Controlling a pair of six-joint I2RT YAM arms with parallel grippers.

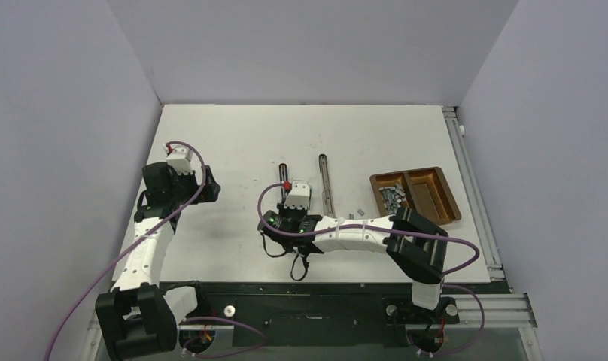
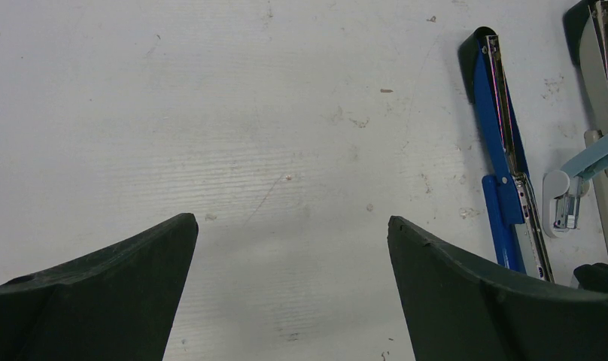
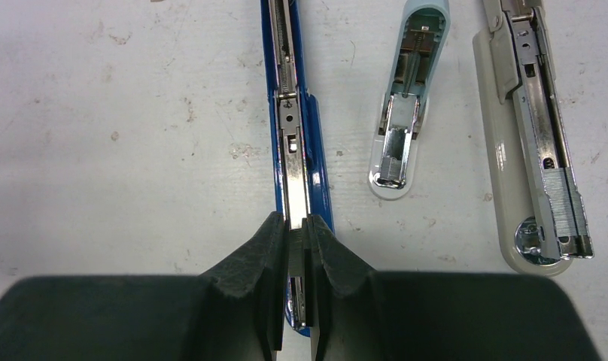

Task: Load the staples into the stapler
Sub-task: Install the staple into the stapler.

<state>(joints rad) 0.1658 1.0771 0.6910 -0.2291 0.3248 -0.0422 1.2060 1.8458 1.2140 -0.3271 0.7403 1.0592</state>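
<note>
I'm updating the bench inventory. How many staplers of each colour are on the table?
Blue stapler: 1
Pale blue-green stapler: 1
Beige stapler: 1
Total: 3

I checked all three feeds and caught no writing I could read. The blue stapler [image 3: 317,177], the small pale blue-green stapler [image 3: 430,45] and the beige stapler [image 3: 504,173] all showed me plain surfaces, any marking too small to tell.
</note>
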